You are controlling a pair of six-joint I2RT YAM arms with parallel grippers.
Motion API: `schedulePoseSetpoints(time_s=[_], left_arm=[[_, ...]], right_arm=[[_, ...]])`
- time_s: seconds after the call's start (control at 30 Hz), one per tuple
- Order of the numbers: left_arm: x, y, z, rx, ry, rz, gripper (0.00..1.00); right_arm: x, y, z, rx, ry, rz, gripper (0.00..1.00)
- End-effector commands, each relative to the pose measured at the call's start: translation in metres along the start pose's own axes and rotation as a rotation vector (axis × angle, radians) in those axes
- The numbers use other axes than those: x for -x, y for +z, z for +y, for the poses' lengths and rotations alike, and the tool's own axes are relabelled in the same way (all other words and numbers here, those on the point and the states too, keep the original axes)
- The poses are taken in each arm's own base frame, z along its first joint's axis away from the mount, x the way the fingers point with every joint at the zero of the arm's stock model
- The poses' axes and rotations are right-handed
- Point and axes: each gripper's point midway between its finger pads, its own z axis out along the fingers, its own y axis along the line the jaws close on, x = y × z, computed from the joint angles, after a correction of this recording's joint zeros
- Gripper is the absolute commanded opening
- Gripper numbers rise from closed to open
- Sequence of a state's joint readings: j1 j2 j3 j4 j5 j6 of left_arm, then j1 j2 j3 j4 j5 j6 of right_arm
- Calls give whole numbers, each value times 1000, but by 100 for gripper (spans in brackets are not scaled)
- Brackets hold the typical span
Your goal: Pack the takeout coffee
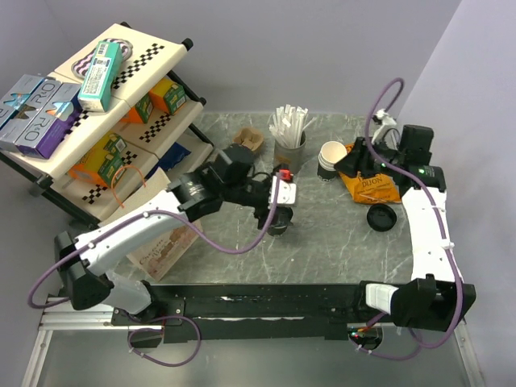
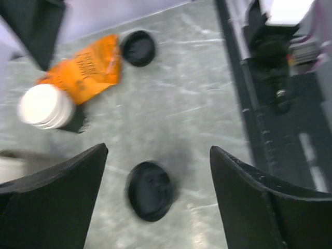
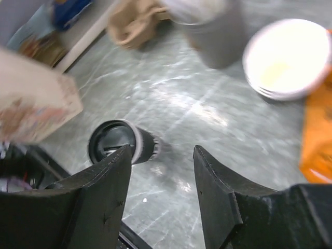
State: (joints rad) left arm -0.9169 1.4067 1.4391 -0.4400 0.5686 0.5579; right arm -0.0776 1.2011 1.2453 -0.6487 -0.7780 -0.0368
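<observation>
Takeout coffee (image 2: 150, 190) is found about midway between the left and right edges of the table (image 1: 339, 242), somewhat nearer the near edge than the far one. In the left wrist view only its round black top is shown, and in the right wrist view its dark body is made out behind that top. It stands upright.

The left gripper (image 1: 278, 216) is held directly over the cup. Its fingers are spread wide, and the black top is seen between them, touched by neither.

The right gripper (image 3: 162, 150) is held toward the far right corner, well apart from the cup. Its fingers are parted and nothing is held between them.

A loose black lid (image 1: 380, 217) is laid flat toward the right edge, just beside the near end of an orange bag (image 1: 372, 187). A stack of white cups (image 1: 331, 158) is placed beside that bag, and a grey holder (image 1: 290, 153) filled with white straws (image 1: 289, 121) is set near the middle of the far edge. A paper bag (image 1: 165, 248) is seen at the near left corner, partly covered by the left arm.
</observation>
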Motion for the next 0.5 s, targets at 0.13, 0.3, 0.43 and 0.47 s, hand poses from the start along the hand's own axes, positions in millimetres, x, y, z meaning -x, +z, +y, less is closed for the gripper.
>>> schedulePoseSetpoints(time_s=[0.13, 0.3, 0.43, 0.47], left_arm=[[-26, 58, -8, -81, -313, 121, 69], [-55, 77, -9, 3, -497, 228, 60], [-77, 76, -11, 26, -587, 365, 62], [-83, 75, -14, 16, -608, 415, 63]], right_arm=[[0, -28, -13, -128, 133, -61, 56], [-1, -48, 1, -147, 53, -136, 56], [-6, -53, -2, -166, 48, -140, 57], [-6, -55, -5, -174, 60, -145, 57]])
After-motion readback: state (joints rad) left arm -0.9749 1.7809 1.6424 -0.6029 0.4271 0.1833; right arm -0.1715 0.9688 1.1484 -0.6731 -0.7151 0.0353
